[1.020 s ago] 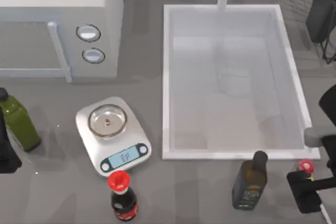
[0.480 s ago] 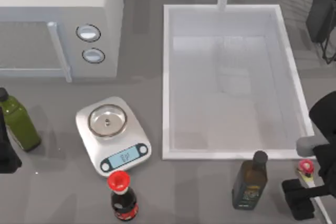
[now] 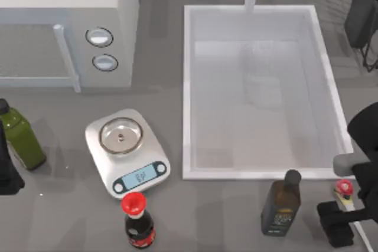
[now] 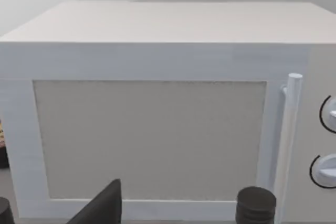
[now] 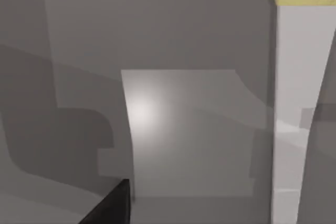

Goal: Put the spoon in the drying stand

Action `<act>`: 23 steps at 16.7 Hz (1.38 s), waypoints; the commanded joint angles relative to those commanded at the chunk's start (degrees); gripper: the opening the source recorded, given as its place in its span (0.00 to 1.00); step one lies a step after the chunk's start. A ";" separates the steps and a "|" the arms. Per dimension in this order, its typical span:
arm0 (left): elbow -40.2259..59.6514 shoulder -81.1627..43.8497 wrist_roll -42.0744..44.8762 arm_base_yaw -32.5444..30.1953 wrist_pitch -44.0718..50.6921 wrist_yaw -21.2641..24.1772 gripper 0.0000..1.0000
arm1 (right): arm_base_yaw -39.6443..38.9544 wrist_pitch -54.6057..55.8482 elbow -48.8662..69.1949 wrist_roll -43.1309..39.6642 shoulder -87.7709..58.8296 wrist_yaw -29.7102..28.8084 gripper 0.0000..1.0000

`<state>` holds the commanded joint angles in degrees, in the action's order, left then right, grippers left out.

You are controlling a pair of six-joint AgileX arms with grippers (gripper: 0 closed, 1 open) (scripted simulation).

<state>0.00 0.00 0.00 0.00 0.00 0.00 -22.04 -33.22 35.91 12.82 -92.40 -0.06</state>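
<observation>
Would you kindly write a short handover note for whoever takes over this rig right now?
Right end effector: at the table's front right corner, down at the spoon; whether it has closed on it cannot be told.
Left end effector: parked at the left edge beside the green bottle, facing the microwave.
Spoon: on the counter in front of the sink, to the right of the dark bottle, red end toward the sink.
Drying stand: far right corner, beyond the sink.
Done: approach to the spoon.
Left: confirm the grasp, lift, carry the spoon past the sink, set it in the stand.
</observation>
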 joint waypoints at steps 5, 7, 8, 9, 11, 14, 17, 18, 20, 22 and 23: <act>0.00 0.00 0.00 0.00 0.00 0.00 1.00 | 0.00 0.00 0.00 0.00 0.00 0.00 0.32; 0.00 0.00 0.00 0.00 0.00 0.00 1.00 | 0.00 0.00 0.00 0.00 0.00 0.00 0.17; 0.00 0.00 0.00 0.00 0.00 0.00 1.00 | 0.00 0.00 0.00 0.00 0.00 0.00 0.10; 0.00 0.00 0.00 0.00 0.00 0.00 1.00 | 0.00 0.00 0.00 0.00 0.00 0.00 0.02; 0.00 0.00 0.00 0.00 0.00 0.00 1.00 | 0.00 0.00 0.00 0.00 0.00 0.00 0.00; 0.00 0.00 0.00 0.00 0.00 0.00 1.00 | 0.00 0.00 0.00 0.00 0.00 0.00 0.00; 0.00 0.00 0.00 0.00 0.00 0.00 1.00 | 0.00 0.00 0.00 0.00 0.00 0.00 0.00; 0.00 0.00 0.00 0.00 0.00 0.00 1.00 | -0.26 -7.71 0.97 0.36 5.39 0.31 0.00; 0.00 0.00 0.00 0.00 0.00 0.00 1.00 | -0.29 -8.52 1.65 0.30 5.42 0.23 0.00; 0.00 0.00 0.00 0.00 0.00 0.00 1.00 | -0.28 -11.73 4.35 0.11 5.49 0.11 0.00; 0.00 0.00 0.00 0.00 0.00 0.00 1.00 | -0.20 -14.20 6.31 0.03 5.61 0.14 0.00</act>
<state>0.00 0.00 0.00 0.00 0.00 0.00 -22.25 -47.42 42.22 12.85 -86.78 0.08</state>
